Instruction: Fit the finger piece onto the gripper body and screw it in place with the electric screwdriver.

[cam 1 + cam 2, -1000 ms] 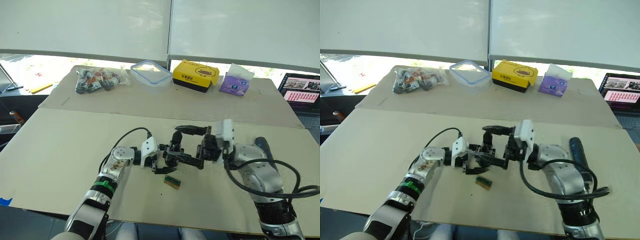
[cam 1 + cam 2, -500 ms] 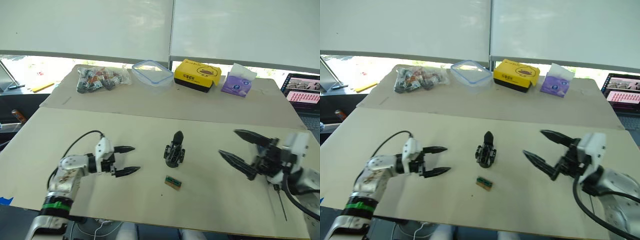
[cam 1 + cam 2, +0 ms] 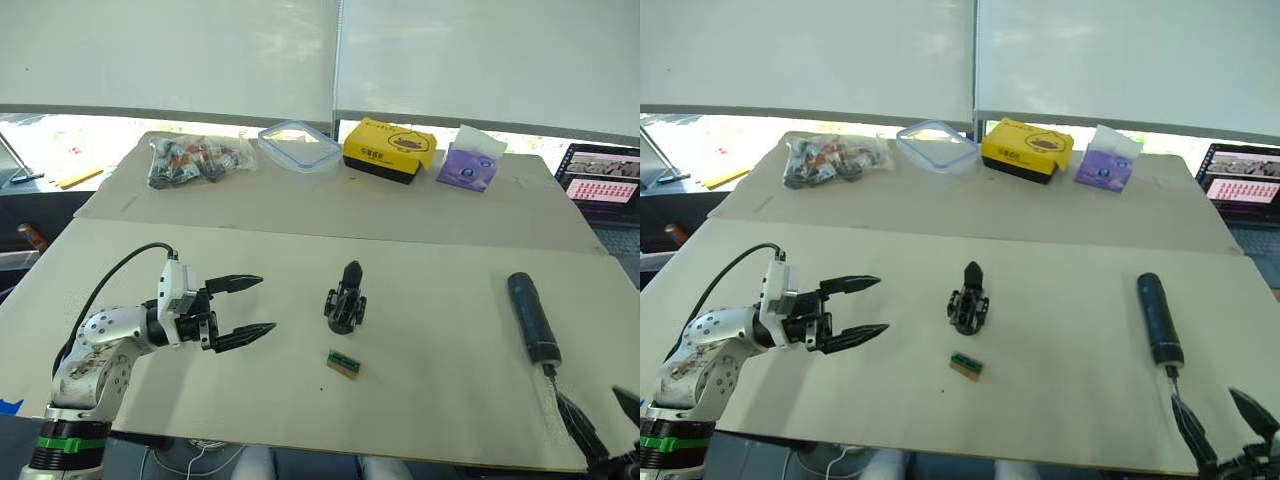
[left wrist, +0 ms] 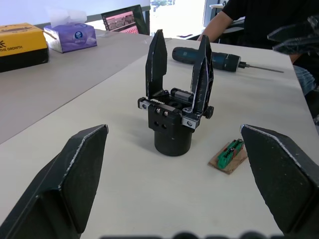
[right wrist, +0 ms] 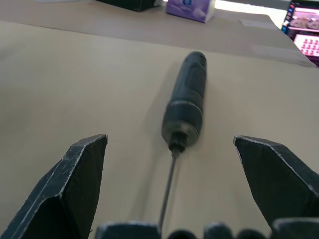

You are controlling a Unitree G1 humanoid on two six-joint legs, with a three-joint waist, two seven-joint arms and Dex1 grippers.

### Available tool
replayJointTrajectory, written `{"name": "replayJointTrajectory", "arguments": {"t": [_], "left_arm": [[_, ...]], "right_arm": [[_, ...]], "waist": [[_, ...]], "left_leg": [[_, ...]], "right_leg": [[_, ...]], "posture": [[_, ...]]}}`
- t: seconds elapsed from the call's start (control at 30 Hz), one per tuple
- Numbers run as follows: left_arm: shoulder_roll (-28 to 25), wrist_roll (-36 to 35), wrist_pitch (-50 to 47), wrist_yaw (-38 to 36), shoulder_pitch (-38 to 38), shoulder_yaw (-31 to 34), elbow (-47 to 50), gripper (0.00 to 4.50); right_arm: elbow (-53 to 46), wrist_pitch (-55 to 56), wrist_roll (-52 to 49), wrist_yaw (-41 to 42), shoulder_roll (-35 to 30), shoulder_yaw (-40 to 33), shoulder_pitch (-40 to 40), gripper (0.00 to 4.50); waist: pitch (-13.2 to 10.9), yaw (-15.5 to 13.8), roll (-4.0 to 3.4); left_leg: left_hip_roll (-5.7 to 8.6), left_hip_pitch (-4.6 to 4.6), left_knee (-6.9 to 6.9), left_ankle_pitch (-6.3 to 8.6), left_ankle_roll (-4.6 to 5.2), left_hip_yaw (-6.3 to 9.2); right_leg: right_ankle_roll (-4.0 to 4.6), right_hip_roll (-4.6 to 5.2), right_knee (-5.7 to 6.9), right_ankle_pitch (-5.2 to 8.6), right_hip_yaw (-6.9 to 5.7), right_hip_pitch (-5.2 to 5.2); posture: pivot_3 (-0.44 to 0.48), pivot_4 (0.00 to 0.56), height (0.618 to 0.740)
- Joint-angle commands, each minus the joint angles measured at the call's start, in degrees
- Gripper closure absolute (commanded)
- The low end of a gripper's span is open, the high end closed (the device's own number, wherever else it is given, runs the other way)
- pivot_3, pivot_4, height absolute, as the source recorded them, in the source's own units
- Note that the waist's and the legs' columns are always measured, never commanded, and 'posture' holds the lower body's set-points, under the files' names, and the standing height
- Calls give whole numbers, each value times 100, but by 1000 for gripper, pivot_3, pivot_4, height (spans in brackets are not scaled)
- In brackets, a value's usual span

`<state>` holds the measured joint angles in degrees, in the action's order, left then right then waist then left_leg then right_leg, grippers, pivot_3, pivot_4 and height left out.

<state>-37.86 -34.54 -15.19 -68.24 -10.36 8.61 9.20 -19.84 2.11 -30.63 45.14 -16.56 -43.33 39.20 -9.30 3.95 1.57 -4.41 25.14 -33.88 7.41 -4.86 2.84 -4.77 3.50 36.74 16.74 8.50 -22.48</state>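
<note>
Both arms have pulled back from the centre of the table since a second ago, when they were bunched around the gripper body (image 3: 346,299); now it stands alone, upright on its round base, mid-table and well clear of both grippers. The left wrist view shows two pointed fingers rising from it, so the finger piece (image 4: 201,73) looks fitted onto the body; whether its screw is fully home cannot be told. The left gripper (image 3: 238,307) hovers well to the left of the body, fingers spread, holding nothing. The right gripper (image 3: 1218,428) has dropped to the near right edge of the table, fingers also apart and empty, its camera looking straight down the bit of the electric screwdriver (image 3: 530,316). The screwdriver lies flat on the right side of the table, bit pointing toward the robot, untouched. A small green-and-brown block (image 3: 344,363) lies just in front of the body, apart from it. Judgement: with the finger piece set on and both grippers clear, the screwing step reads as still to come. The right arm is lined up to grasp the driver.
</note>
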Motion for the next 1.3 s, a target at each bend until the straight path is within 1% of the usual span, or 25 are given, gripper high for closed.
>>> {"name": "replayJointTrajectory", "arguments": {"t": [0.03, 0.07, 0.1, 0.17, 0.2, 0.27, 0.3, 0.37, 0.4, 0.47, 0.53, 0.6, 0.63, 0.7, 0.77, 0.9, 1.0, 1.1, 1.17, 1.23, 1.3], "left_arm": [[21, -387, -248, 123, -280, 226, -14, 17], [-4, -391, -271, 76, -316, 210, -58, 17], [-61, -371, -259, -73, -351, 156, -101, 17], [-134, -338, -224, -278, -401, 80, -150, 17], [-195, -309, -158, -462, -448, 15, -149, 17], [-293, -362, -176, -755, -526, -92, -55, 17], [-319, -386, -196, -841, -547, -124, -19, 17], [-329, -383, -163, -978, -577, -215, 100, 17], [-312, -381, -178, -1023, -579, -315, 258, 17], [-249, -370, -211, -1023, -568, -483, 508, 17], [-193, -350, -214, -953, -548, -578, 640, 17], [-161, -332, -211, -878, -529, -617, 723, 17], [-169, -322, -240, -810, -475, -612, 785, 17], [-209, -345, -313, -697, -356, -564, 889, 17], [-238, -382, -337, -629, -241, -518, 987, 17], [-269, -413, -327, -572, -84, -500, 1149, 17], [-248, -427, -325, -513, -58, -502, 1218, 0], [-234, -432, -311, -473, -43, -526, 1266, 0], [-227, -439, -305, -446, -31, -541, 1301, 0], [-217, -452, -299, -433, -19, -547, 1323, 0], [-202, -488, -309, -421, 11, -544, 1347, 0]], "right_arm": [[-363, -1042, -616, -338, -916, -123, -362, 0], [-368, -1461, -850, -418, -1184, -156, -448, 0], [-302, -2038, -985, -503, -1669, -177, -586, 0], [-220, -2890, -1181, -672, -2346, -198, -778, 0], [-128, -3617, -1276, -810, -2895, -122, -973, 0], [119, -4820, -1490, -950, -3757, 87, -1372, 0], [202, -5177, -1546, -987, -3992, 157, -1536, 0], [411, -5384, -1452, -858, -4361, 398, -1921, 0], [659, -5691, -1341, -916, -4669, 738, -2300, 0], [1117, -6276, -1173, -1108, -5030, 1407, -3087, 0], [1408, -6591, -1018, -1270, -5078, 1919, -3705, 0], [1577, -6767, -897, -1306, -5032, 2264, -4146, 0], [1690, -6836, -731, -1297, -5071, 2591, -4352, 0], [1921, -6822, -406, -1233, -5154, 3133, -4643, 0], [2210, -6747, -167, -1157, -5111, 3457, -4916, 0], [2490, -6720, 84, -826, -5116, 3888, -5228, 0], [2526, -6945, 79, -559, -5122, 3954, -5313, 852], [2627, -7056, 70, -572, -5017, 3707, -5395, 1921], [2581, -7045, 42, -573, -5009, 3493, -5400, 2552], [2234, -6951, -90, -488, -4992, 3159, -5347, 2575], [1612, -7138, -274, -309, -5137, 2966, -5172, 2575]], "waist": [[-3, 49, 2], [-3, 65, 2], [-3, 69, 3], [-9, 62, 8], [-11, 35, 11], [-17, 0, 12], [-18, -11, 14], [-22, -45, 21], [-23, -56, 22], [-26, -71, 20], [-28, -74, 23], [-29, -98, 24], [-30, -110, 23], [-30, -116, 21], [-31, -117, 20], [-32, -115, 21], [-32, -124, 21], [-32, -125, 21], [-32, -130, 21], [-33, -130, 18], [-42, -131, -1]], "left_leg": [[1, 0, -3, 0, 0, -3], [2, -1, -5, 0, 0, -6], [5, -5, -10, 0, 0, -7], [8, -21, -9, -1, 1, -6], [8, -28, -8, -1, 1, -5], [8, -27, -1, -2, 4, -2], [9, -22, -1, -6, 10, -4], [9, -12, 0, -31, 49, -1], [9, -8, 0, -31, 50, 0], [13, 6, -1, -31, 50, -1], [13, 13, -3, -31, 51, -1], [15, 16, -1, -31, 51, 2], [15, 16, 2, -31, 52, 3], [15, 15, 4, -29, 56, 4], [15, 17, 2, -29, 56, 3], [16, 15, -5, -29, 56, 1], [16, 14, -14, -30, 56, 2], [16, 14, -15, -29, 56, 2], [16, 14, -14, -29, 56, 3], [16, 15, -12, -29, 56, 2], [16, 15, -12, -29, 56, 1]], "right_leg": [[3, 0, 0, -2, 7, -3], [4, 0, -1, -3, 13, -4], [5, 0, 0, -4, 18, -1], [5, -1, 2, -4, 20, 4], [5, -1, 2, -4, 19, 5], [4, -3, 0, -3, 18, 8], [3, -2, -1, -3, 19, 13], [-1, -3, -4, 0, 17, 10], [-9, -4, -4, 5, 17, 11], [-13, -3, -11, 7, 20, 8], [-15, -3, -16, 6, 20, 6], [-17, -4, -15, 5, 18, 4], [-20, -4, -7, 7, 18, -2], [-26, -7, -1, 10, 17, -4], [-26, -6, -1, 10, 19, -6], [-26, -6, 1, 9, 19, -5], [-26, -6, 2, 8, 19, 1], [-27, -6, 2, 8, 19, 2], [-27, -6, 2, 8, 18, 1], [-29, -6, 2, 8, 19, 0], [-30, -6, 4, 7, 20, -2]], "posture": [[0, 150, 740], [0, 150, 740], [0, 150, 740], [0, 150, 740], [0, 150, 740], [0, 150, 740], [0, 150, 740], [0, 150, 740], [0, 150, 740], [0, 150, 740], [0, 150, 740], [0, 150, 740], [0, 150, 740], [0, 150, 740], [0, 150, 740], [0, 150, 740], [0, 150, 740], [0, 150, 740], [0, 150, 740], [0, 150, 740], [0, 150, 740]]}}
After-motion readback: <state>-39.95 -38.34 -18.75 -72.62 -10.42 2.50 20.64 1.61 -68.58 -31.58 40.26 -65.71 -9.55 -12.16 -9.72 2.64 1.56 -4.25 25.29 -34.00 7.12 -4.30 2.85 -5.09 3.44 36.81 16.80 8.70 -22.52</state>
